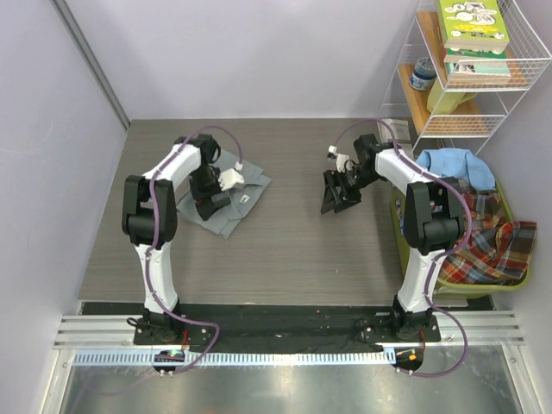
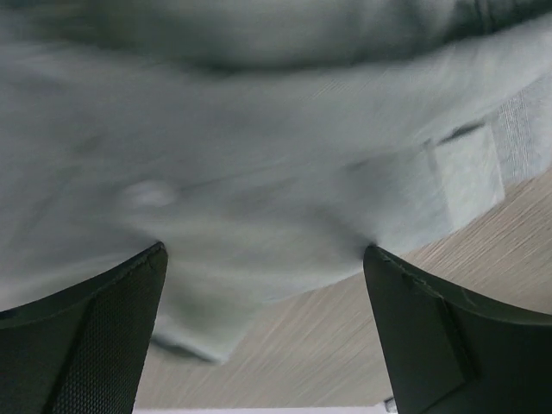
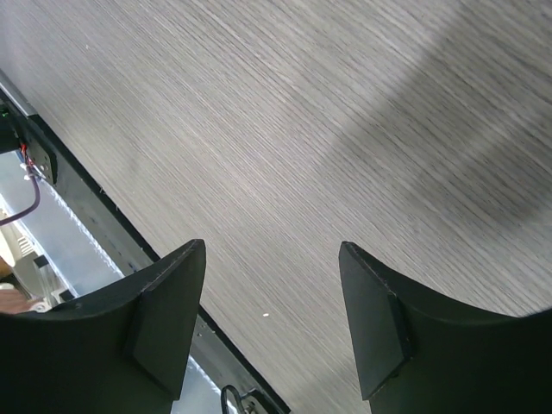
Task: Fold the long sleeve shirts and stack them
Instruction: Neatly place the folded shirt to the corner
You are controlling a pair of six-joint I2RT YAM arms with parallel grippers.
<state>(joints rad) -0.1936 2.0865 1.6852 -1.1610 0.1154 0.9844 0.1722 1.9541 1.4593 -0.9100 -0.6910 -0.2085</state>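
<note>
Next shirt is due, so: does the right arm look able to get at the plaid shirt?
Probably yes. The plaid shirt hangs uncovered over the bin beside that arm, and the right gripper is open and empty.

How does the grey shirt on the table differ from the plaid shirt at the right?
The grey shirt is plain; the plaid shirt is checked red and green. The grey shirt lies folded flat on the table; the plaid shirt hangs crumpled over a green basket. Both are cloth.
</note>
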